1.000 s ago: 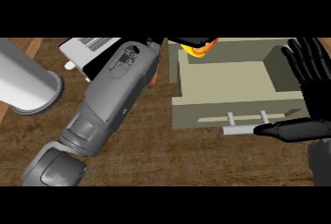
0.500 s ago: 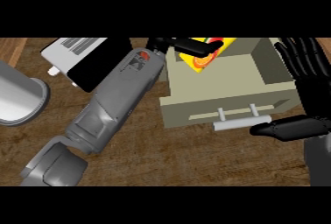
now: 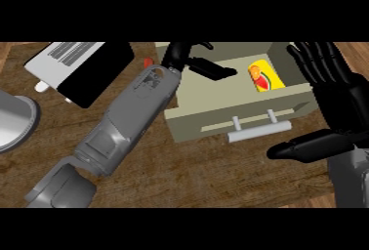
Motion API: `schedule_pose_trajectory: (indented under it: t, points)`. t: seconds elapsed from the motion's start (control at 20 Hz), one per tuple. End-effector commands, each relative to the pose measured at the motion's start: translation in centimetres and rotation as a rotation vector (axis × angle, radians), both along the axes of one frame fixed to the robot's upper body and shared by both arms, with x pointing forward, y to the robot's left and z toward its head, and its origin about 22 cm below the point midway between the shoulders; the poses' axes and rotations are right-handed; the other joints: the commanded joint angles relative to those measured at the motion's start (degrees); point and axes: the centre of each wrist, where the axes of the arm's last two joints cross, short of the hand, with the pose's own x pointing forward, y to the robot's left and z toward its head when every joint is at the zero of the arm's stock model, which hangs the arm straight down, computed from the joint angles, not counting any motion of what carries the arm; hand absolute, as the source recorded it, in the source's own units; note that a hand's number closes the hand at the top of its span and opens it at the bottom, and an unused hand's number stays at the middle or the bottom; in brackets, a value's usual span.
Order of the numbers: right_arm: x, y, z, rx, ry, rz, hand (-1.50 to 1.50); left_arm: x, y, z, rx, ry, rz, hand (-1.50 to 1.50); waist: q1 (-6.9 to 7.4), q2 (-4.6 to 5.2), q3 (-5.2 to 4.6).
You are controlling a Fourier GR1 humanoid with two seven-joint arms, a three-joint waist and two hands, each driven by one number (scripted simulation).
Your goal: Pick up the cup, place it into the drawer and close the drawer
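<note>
I see the cup [image 3: 264, 77] lying inside the open drawer [image 3: 216, 97], near its right wall: a smooth yellow cylinder with a red and green print, its long axis running roughly from the back of the drawer toward the front. The drawer is a boxy beige tray with a pale bar handle [image 3: 259, 131] on its front. My left robot hand [image 3: 193, 61] hangs over the drawer's back left corner, fingers relaxed and holding nothing, partly cut off at the top. My right robot hand [image 3: 331, 93] stands spread beside the drawer's right wall, thumb pointing left. The surface [image 3: 209, 171] is dark wood grain. A white-and-black box [image 3: 83, 68] and a grey metal round thing [image 3: 14, 122], cut off at the left edge, sit to the left.
</note>
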Motion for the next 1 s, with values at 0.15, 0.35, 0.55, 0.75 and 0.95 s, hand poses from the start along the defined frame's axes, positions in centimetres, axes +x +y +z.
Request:
schedule_pose_trajectory:
  t: [0.15,0.35,0.55,0.75,0.95]
  points:
    - [0.3,2.7,-0.2,-0.013,0.024,0.282,1.50,-0.3,-0.2,0.5,-0.222,-0.033,-0.046,-1.50,-1.34,0.48,-0.06]
    - [0.1,3.6,-0.2,-0.096,0.077,0.479,1.50,-0.4,-0.3,1.1,-0.353,-0.094,-0.047,-1.50,0.28,-0.19,-0.14]
    - [-0.3,3.7,-1.2,-0.408,0.182,0.512,1.50,-0.2,-0.5,1.6,-0.386,-0.112,0.012,-1.50,2.56,-0.87,-0.17]
    - [-1.1,1.7,-2.0,-0.577,0.227,0.446,-1.50,-0.1,-0.5,1.6,-0.397,-0.134,0.051,-1.50,4.16,-1.34,-0.04]
    - [-1.3,1.9,-1.7,-0.772,0.139,0.283,-1.50,-0.2,0.1,0.5,-0.420,-0.103,0.061,-1.50,7.82,-1.81,-0.03]
